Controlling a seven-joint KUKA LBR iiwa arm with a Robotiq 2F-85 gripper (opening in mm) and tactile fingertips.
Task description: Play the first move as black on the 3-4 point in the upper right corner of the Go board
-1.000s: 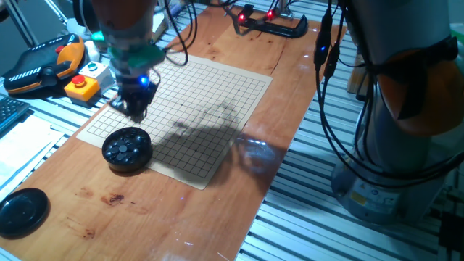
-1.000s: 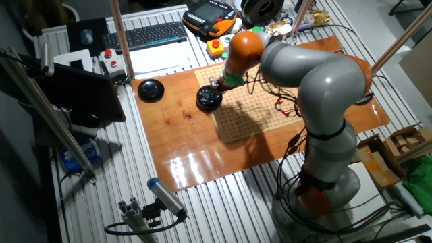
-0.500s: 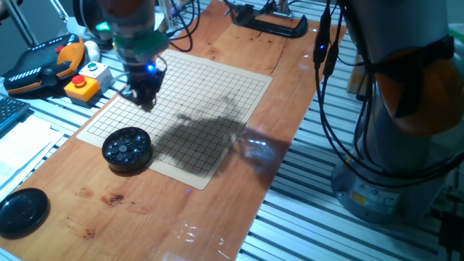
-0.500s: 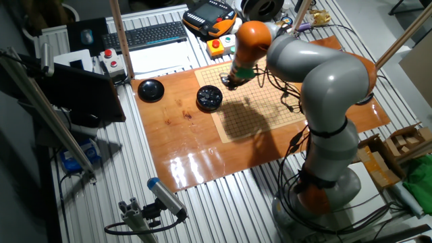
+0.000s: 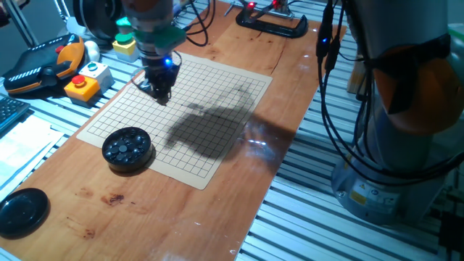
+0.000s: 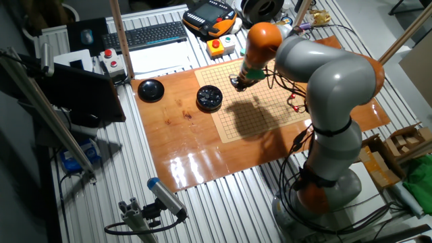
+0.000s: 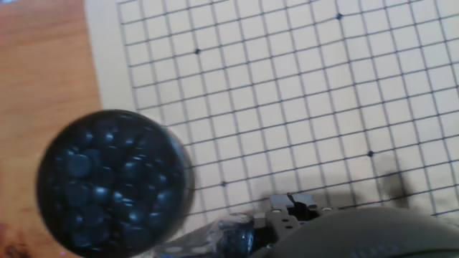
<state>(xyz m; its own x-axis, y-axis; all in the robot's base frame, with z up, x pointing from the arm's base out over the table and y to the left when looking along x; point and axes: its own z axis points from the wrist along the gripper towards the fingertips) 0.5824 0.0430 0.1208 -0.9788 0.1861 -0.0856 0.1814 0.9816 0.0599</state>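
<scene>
The Go board (image 5: 210,109) lies on the wooden table, its grid bare of stones; it also shows in the other fixed view (image 6: 260,101) and the hand view (image 7: 323,93). My gripper (image 5: 161,93) hangs well above the board, nearer its middle, past the round black bowl (image 5: 127,148) full of black stones (image 7: 115,179). Its fingers look closed, and the hand view shows a small dark glossy shape, part of the gripper, beside them. I cannot tell which crossing is the 3-4 point.
A flat black lid (image 5: 22,210) lies at the near left of the table. A yellow button box (image 5: 81,85) and an orange pendant (image 5: 43,65) sit left of the board. A black clamp (image 5: 272,25) is at the far end. The arm's base (image 5: 406,109) stands on the right.
My gripper has moved away from the bowl, across the board's left edge toward its middle. The bowl and lid have not moved.
</scene>
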